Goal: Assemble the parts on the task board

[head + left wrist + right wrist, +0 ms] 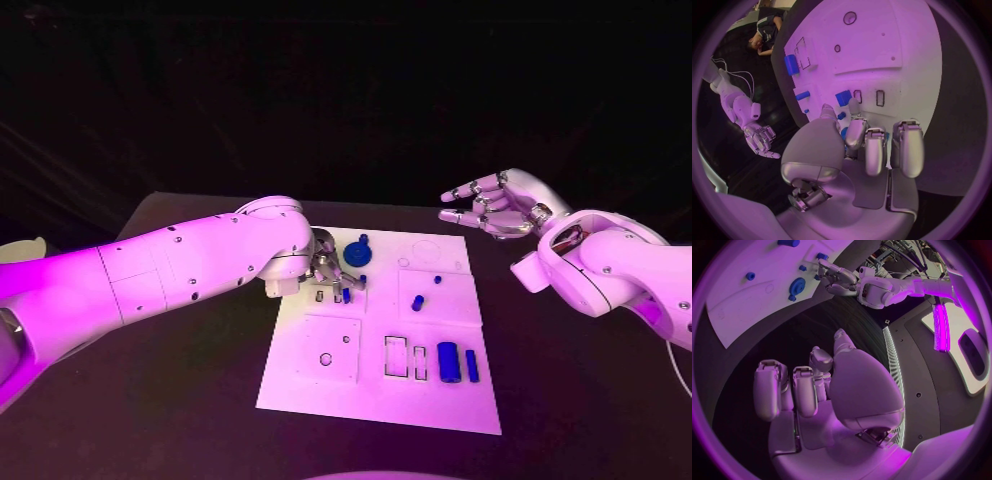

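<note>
Nearest the robot, the front edge of the white task board (378,405) lies on the black table (173,400), and just behind that edge a fat blue cylinder (447,362) and a thinner blue bar (472,365) lie side by side toward the board's right, next to two upright rectangular slots (395,356) and a square recess with a small round hole (326,358). Farther up, near the middle, a short blue peg (417,302) lies on the board and a smaller blue stub (437,280) sits just beyond it. On the board's left edge the left hand (329,268) is down over the surface, fingers curled close to a small blue part (346,294) by a pair of little slots; from the left wrist view the fingertips (856,112) sit right at a blue block (842,97), but I cannot tell whether it is actually pinched or only touched. Just beyond that hand a blue gear (356,253) lies flat near the board's far left corner. Farthest back, off the board's far right corner, the right hand (493,205) hangs in the air well clear of the board, palm turned inward, fingers apart and loosely bent, holding nothing.
</note>
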Robot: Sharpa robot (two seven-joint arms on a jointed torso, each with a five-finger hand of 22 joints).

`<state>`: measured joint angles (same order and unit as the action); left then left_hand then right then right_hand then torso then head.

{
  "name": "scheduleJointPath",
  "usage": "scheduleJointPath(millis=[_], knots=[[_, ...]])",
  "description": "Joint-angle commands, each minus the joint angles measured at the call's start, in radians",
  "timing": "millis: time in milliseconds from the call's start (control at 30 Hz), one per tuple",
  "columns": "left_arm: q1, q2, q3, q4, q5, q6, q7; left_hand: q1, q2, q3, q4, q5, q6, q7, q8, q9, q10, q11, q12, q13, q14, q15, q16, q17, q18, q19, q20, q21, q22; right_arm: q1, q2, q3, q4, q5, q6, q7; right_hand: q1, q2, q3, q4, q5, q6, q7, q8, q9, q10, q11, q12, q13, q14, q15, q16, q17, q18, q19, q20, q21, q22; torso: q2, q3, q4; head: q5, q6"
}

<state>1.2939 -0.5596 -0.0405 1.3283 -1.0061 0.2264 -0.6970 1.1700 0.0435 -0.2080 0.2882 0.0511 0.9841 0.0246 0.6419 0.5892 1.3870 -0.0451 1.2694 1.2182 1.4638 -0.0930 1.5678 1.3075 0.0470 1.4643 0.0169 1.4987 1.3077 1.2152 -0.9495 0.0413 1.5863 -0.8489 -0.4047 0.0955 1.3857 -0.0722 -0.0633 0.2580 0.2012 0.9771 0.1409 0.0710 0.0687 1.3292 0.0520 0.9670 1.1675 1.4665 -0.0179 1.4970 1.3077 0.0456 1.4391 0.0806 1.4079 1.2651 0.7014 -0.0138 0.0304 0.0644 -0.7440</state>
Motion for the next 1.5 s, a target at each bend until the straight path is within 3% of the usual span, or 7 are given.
scheduleJointPath(millis=[33, 900, 1500], knots=[[0.001, 0.004, 0.0, -0.002, -0.01, 0.033, -0.047, 0.012, 0.001, 0.01, -0.001, -0.003, -0.007, -0.004, 0.005, 0.004, 0.008, -0.001, 0.007, 0.002, 0.107, -0.008, 0.003, 0.263, -0.019, 0.052, -0.008, 0.004, 0.135, -0.001, 0.002, 0.0, -0.002, -0.012, 0.016, -0.004, -0.003, 0.006, -0.008, 0.0, 0.006, 0.008, -0.001, 0.002, 0.001, -0.008, 0.0, -0.005, -0.001, 0.079, -0.005, -0.004, 0.17, 0.02, -0.008, 0.001, -0.005, 0.0, 0.001, 0.0, -0.0008, 0.0, 0.0], [0.001, 0.012, 0.001, 0.002, -0.018, 0.054, -0.05, 0.079, -0.011, 0.118, -0.006, -0.003, -0.023, -0.006, 0.02, 0.044, 0.01, -0.003, 0.007, 0.007, 0.107, -0.01, 0.003, 0.263, -0.019, 0.052, -0.01, 0.006, 0.14, -0.004, 0.013, -0.004, -0.015, -0.016, 0.024, -0.013, 0.002, 0.012, -0.01, -0.003, 0.017, 0.01, -0.002, 0.002, 0.001, -0.008, -0.001, -0.007, -0.005, 0.079, -0.006, -0.005, 0.168, 0.021, -0.009, 0.0, -0.007, -0.002, 0.001, 0.0012, 0.0001, 0.001, -0.008], [0.001, 0.017, 0.001, -0.001, -0.011, 0.057, -0.049, 0.18, -0.032, 0.305, -0.031, 0.005, -0.039, -0.009, -0.007, 0.056, 0.003, -0.006, -0.006, 0.003, 0.107, -0.012, 0.003, 0.263, -0.018, 0.05, -0.01, 0.003, 0.138, -0.005, 0.017, -0.005, -0.015, -0.016, 0.028, -0.011, 0.002, 0.012, -0.012, -0.004, 0.023, 0.01, -0.002, 0.002, 0.001, -0.007, -0.001, -0.006, -0.005, 0.079, -0.006, -0.005, 0.169, 0.021, -0.008, 0.0, -0.007, -0.002, 0.0, 0.0013, -0.0004, 0.004, -0.012]])
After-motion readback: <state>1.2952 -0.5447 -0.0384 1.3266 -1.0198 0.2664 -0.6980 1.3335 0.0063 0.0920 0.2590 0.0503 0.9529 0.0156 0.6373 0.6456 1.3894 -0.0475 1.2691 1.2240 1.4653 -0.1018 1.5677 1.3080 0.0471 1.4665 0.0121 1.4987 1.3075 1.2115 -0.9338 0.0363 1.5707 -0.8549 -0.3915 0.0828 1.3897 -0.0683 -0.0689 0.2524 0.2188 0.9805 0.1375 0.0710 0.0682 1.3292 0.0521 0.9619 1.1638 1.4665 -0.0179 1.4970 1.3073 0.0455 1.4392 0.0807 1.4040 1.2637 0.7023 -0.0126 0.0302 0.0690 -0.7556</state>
